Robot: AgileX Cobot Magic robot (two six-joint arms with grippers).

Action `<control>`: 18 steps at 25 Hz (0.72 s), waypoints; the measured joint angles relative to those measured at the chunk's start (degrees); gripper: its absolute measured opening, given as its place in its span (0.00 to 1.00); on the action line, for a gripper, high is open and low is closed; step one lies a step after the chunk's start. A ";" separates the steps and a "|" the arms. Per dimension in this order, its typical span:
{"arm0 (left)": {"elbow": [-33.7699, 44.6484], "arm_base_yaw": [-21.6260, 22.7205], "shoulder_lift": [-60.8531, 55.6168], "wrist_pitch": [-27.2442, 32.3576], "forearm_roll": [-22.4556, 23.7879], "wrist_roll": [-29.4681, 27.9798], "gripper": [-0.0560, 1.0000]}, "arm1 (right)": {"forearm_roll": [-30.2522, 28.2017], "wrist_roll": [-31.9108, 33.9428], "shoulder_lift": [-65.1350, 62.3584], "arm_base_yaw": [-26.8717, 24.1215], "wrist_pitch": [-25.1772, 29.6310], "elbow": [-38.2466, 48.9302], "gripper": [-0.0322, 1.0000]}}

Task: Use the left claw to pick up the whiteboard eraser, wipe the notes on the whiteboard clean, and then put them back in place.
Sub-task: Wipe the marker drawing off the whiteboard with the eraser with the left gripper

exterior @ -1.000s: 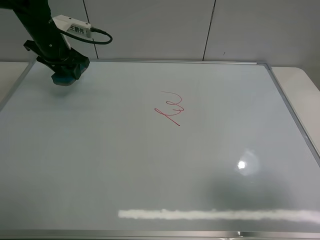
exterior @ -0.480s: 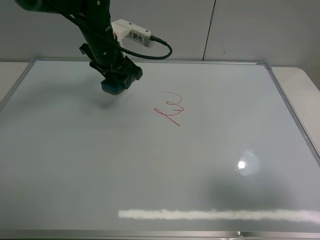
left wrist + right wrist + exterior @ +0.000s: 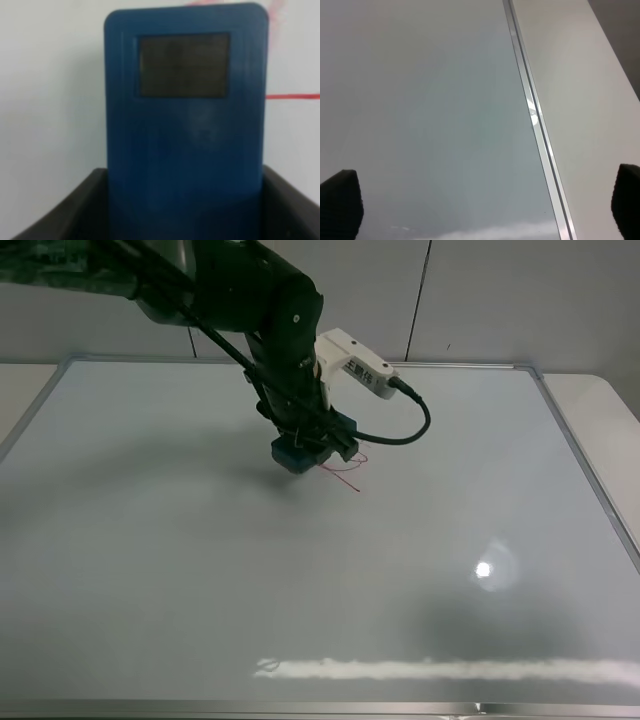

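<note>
The left claw (image 3: pixel 300 445) is shut on the teal-blue whiteboard eraser (image 3: pixel 293 455) and holds it low over the whiteboard (image 3: pixel 200 560), at the left edge of the red notes (image 3: pixel 347 469). The arm hides part of the scribble. I cannot tell whether the felt touches the board. In the left wrist view the eraser (image 3: pixel 185 125) fills the frame between the black fingers (image 3: pixel 75 210), with a red stroke (image 3: pixel 292 96) beside it. My right gripper (image 3: pixel 482 205) is open and empty over the board's right edge, out of the exterior view.
The claw's white box module (image 3: pixel 352 362) and black cable (image 3: pixel 415 425) hang to the right of the arm. The silver frame (image 3: pixel 535 115) runs along the board's right side, with pale table (image 3: pixel 580 100) beyond it. Lamp glare (image 3: pixel 483 570) shows on the board.
The left arm has carried the eraser from the board's far left corner rightward and nearer, down to the left edge of the red notes. The right arm has not visibly moved.
</note>
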 joint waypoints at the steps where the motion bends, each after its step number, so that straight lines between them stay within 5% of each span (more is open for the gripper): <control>1: 0.00 -1.14 0.25 -0.46 -0.10 0.07 0.58 | 0.00 0.00 0.00 0.00 0.00 0.00 0.99; 10: 0.00 -8.55 3.80 -3.34 -5.28 5.98 0.58 | 0.00 0.00 0.00 0.00 0.00 0.00 0.99; 18: 0.00 -9.38 7.10 -5.51 -7.11 10.54 0.58 | 0.00 0.00 0.00 0.00 0.00 0.00 0.99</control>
